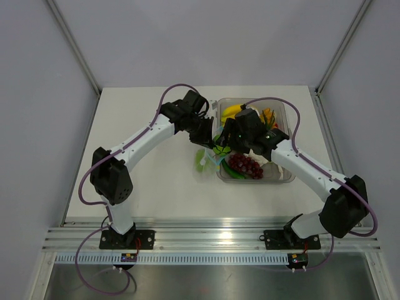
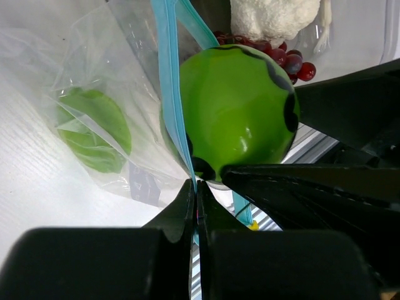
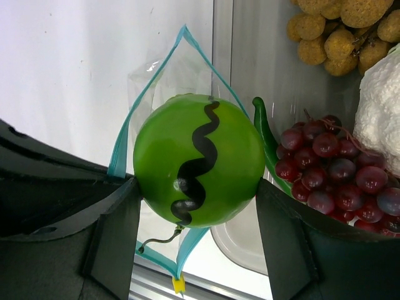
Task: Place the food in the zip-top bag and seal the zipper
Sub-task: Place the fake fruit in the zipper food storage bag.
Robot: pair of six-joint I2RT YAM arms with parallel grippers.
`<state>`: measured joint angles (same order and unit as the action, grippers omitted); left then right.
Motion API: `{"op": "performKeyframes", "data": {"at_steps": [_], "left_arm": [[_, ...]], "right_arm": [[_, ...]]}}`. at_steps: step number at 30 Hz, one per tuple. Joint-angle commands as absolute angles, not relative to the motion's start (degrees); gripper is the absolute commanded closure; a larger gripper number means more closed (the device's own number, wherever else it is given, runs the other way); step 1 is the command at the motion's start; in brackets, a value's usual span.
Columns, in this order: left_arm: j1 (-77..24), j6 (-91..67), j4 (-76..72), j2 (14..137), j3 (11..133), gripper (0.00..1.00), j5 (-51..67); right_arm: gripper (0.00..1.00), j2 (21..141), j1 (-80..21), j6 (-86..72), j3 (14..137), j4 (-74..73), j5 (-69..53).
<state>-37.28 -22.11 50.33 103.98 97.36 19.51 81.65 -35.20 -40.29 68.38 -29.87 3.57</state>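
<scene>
The right tool [image 3: 199, 206] clamps the green ball [image 3: 199, 159] at the open mouth of the bag [image 2: 81, 75] — the left tool [image 2: 195, 190] pinches the zipper [image 2: 167, 81], holding it up. One green piece [image 2: 94, 128] lies inside; sealing is not yet done.

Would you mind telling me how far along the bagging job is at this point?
Done: a green piece seems already inside the zip-top bag. In hand: the left gripper pinches the zipper strip, the mouth gapes, and the right gripper holds the striped green ball at it. Remaining: release it inside, then seal.
</scene>
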Motion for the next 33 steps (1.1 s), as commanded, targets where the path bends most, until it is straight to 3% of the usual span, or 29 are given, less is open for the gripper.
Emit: {"op": "performKeyframes", "data": {"at_steps": [1,8,12,13,15,26,33], "left_arm": [[-37.3,-21.0,46.0,102.3,98.4,1.0,25.0],[-37.0,-20.7,44.3,100.9,98.5,1.0,27.3],[-36.9,-20.6,44.5,101.2,98.2,1.0,27.9],[-37.0,-20.6,44.5,101.2,98.1,1.0,27.9],[-36.9,-20.7,44.6,101.6,97.9,1.0,27.9],[-36.7,-20.6,44.4,101.5,97.8,1.0,28.7],[-36.6,-20.2,44.2,101.1,97.9,1.0,29.9]], "right_arm": [[0.62,83.5,-36.3,-39.9,69.9,-30.8,4.4],[0.59,85.7,-36.6,-39.1,69.9,-32.1,7.2],[0.4,84.4,-36.6,-38.6,69.5,-30.7,5.4],[0.31,83.5,-36.7,-38.6,69.6,-30.5,5.0],[0.24,82.5,-36.7,-38.3,70.0,-30.6,4.6],[0.22,78.5,-36.7,-38.5,69.2,-28.9,2.3],[0.08,83.8,-36.7,-37.9,70.7,-28.6,0.3]]}}
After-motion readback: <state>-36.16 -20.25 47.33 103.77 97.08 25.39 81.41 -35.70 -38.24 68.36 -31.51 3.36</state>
